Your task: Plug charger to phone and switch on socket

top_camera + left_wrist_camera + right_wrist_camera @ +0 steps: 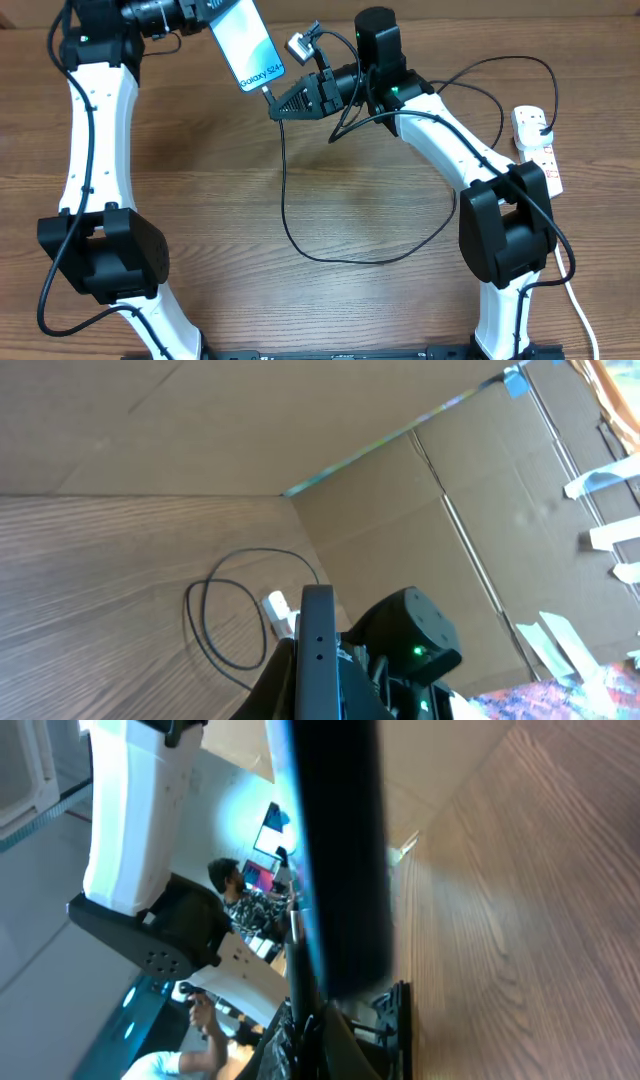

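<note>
Left gripper (pixel 207 14) clamped on phone (pixel 248 45), we hold it raised at the far edge | right gripper (pixel 278 104) pinching charger (pixel 284 195) tip at phone's lower end, arm bent leftward | socket (pixel 541 150) far right

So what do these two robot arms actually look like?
Both the left arm and right arm have smooth white curved links joined by chunky black joint housings, with thin black cables running along them. The right gripper is black and wedge-shaped; the left gripper is black too. A small green light glows on the right wrist.
</note>
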